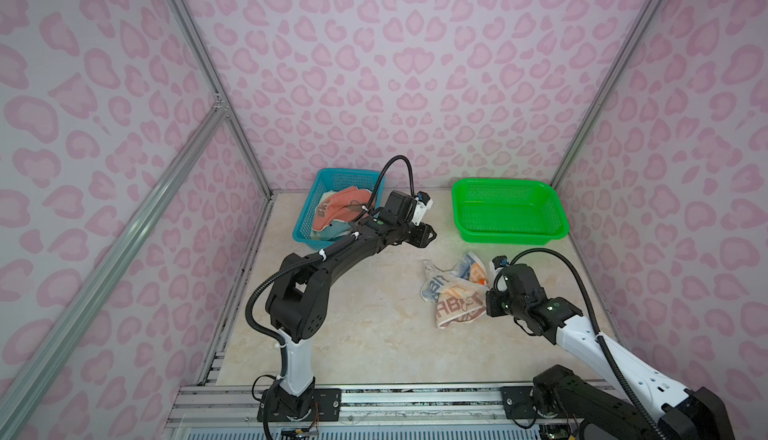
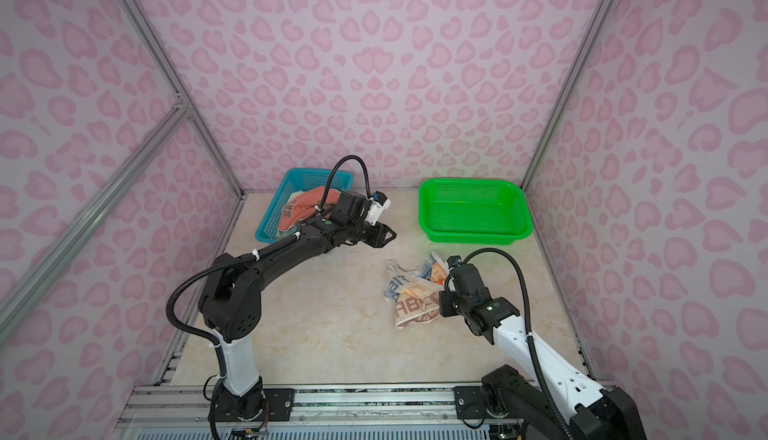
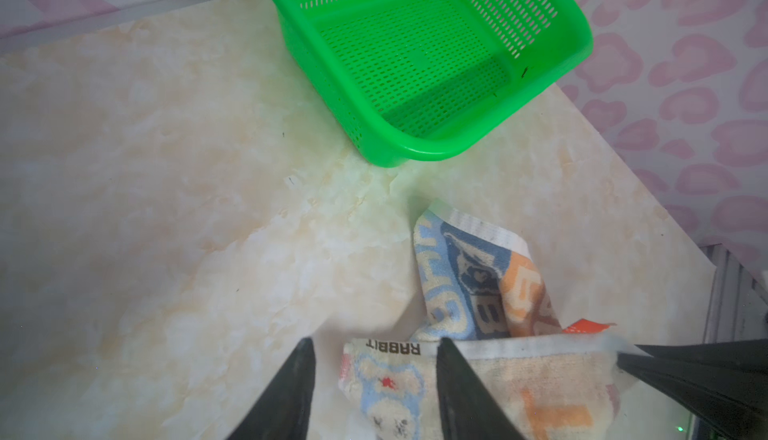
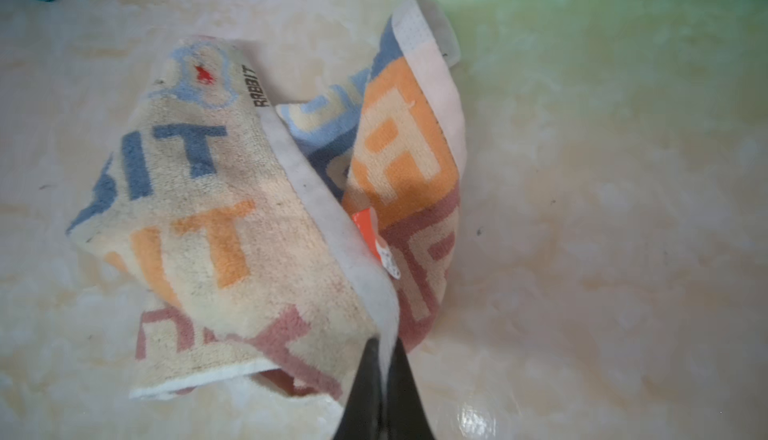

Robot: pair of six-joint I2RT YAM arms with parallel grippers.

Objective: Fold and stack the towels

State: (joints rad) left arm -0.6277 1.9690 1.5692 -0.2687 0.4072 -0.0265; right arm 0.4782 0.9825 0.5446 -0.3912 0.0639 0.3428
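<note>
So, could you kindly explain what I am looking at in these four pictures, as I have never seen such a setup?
This is a robot with a left arm and a right arm, both mounted at one edge of a marbled table. Two pictures look down on the whole scene from above and are nearly alike. The other two come from a camera on each arm's wrist. At the back stand a blue basket holding a coral towel and an empty green basket. A crumpled striped RABBIT towel lies on the table. The right gripper is shut on its white hem. The left gripper is open and holds nothing.
</note>
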